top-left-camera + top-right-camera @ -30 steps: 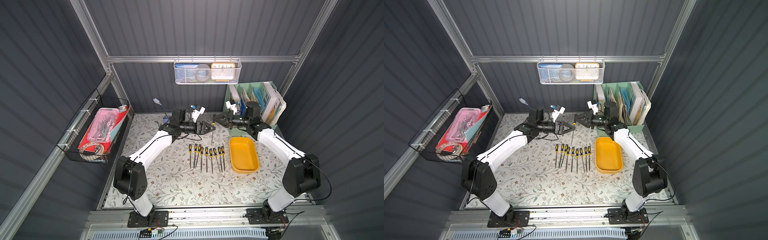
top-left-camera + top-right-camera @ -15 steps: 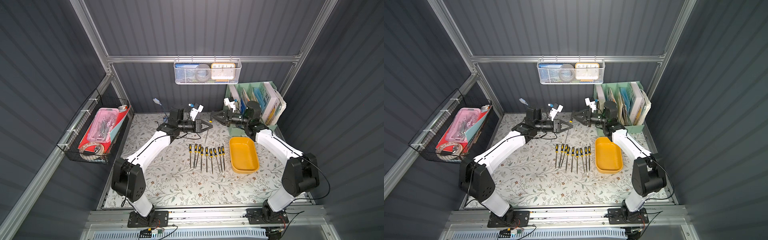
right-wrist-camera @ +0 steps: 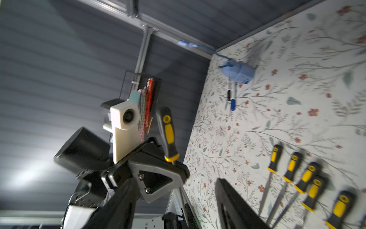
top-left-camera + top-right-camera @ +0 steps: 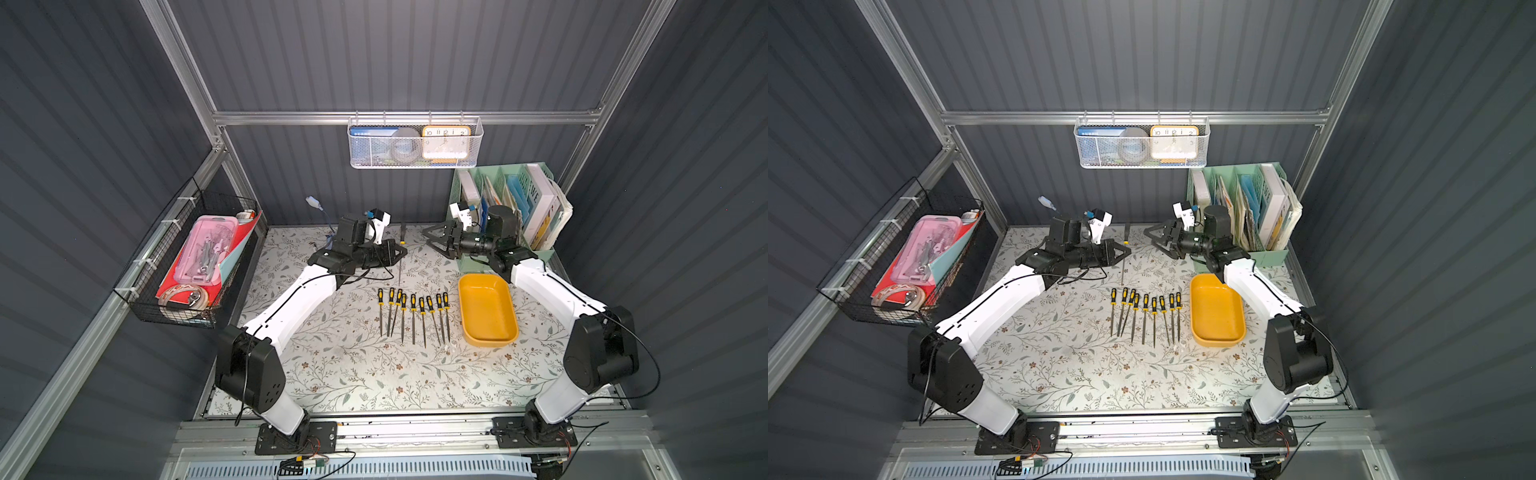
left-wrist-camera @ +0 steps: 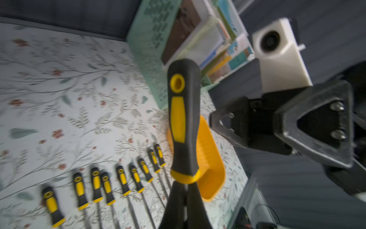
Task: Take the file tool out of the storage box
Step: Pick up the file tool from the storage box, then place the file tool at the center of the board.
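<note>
The file tool (image 4: 402, 235) (image 4: 1126, 234), with a black and yellow handle (image 5: 183, 119) (image 3: 168, 134), hangs upright in the air above the back of the table. My left gripper (image 4: 402, 252) (image 4: 1127, 251) (image 5: 185, 186) is shut on its metal shank just below the yellow collar. My right gripper (image 4: 430, 239) (image 4: 1148, 237) (image 3: 176, 182) stands open a little to the right of the file, with nothing between its fingers. The storage box (image 4: 488, 309) (image 4: 1217, 311) (image 5: 210, 158), a mustard-yellow tray, lies empty on the table to the right.
Several files (image 4: 411, 311) (image 4: 1144, 313) (image 5: 118, 182) (image 3: 297, 178) lie in a row left of the tray. A mint-green organizer (image 4: 511, 199) stands at the back right behind my right arm. A wire basket (image 4: 195, 257) hangs on the left wall, a white mesh basket (image 4: 415, 141) on the back wall.
My left gripper closed on the file while the right still held it. The right gripper has now opened.
</note>
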Motion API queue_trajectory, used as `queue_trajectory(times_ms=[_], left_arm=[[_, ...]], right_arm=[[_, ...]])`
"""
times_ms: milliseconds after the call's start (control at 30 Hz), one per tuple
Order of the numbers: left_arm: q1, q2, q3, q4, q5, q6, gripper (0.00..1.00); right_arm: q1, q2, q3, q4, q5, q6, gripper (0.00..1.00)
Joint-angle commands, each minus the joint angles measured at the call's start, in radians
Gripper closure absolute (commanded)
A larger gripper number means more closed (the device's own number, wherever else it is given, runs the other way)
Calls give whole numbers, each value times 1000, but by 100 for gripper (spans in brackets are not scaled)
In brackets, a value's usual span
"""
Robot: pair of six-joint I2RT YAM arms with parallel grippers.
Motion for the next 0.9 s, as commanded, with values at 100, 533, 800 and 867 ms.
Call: queue_trajectory(times_ms=[100,533,800,867], left_arm=[[6,15,-94,-194,-426,-56,100],[5,211,-178,-142,-546,-65,100],[3,251,-224,-77,-512,-44,100],[1,254,-242,-64,-511,-42,100]], right_arm=[[-46,-92,14,-336,276,-231,26],[-70,-90,12,-478,340,-305,21],[-80,-103,-10,-508,358,-321,20],[-83,-104,-17,-510,358,-322,20]])
